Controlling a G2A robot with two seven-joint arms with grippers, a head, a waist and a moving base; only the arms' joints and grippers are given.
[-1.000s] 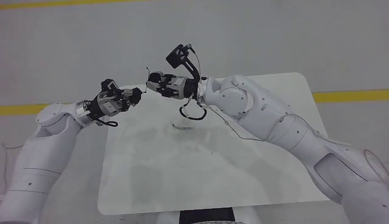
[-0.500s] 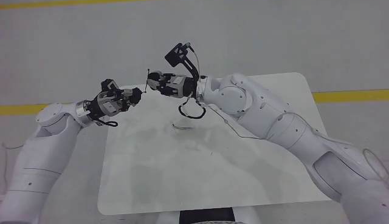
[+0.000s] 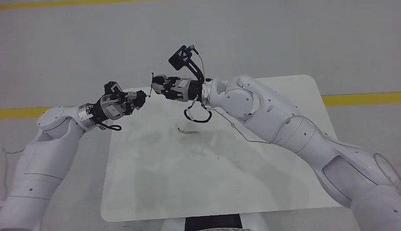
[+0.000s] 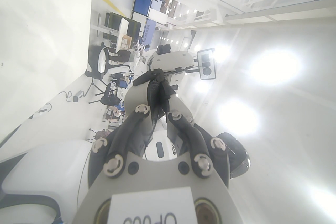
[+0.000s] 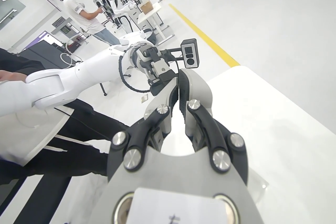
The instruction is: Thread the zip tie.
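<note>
My left hand [image 3: 140, 96] hung over the far left corner of the tabletop [image 3: 250, 187], its fingers pressed together. From my left wrist the two dark fingertips [image 4: 147, 78] met at a point, and I could not tell whether anything sat between them.

My right hand [image 3: 156, 84] was just beside it, a little past the tabletop's far edge near that same corner and facing the left hand tip to tip. A narrow space was left between the two hands. Its fingers were squeezed flat against each other, as my right wrist showed [image 5: 178, 83]. They were pinching the zip tie [image 3: 152, 79], a thin black strand that stood up from the tip of that hand, in the air and off the tabletop. From above, its lower end ran down toward the space between my hands. I could not tell whether it reached the left fingertips.

A thin dark strip [image 3: 186, 131] lay curved and flat on the tabletop, in its far half and well apart from both hands.
</note>
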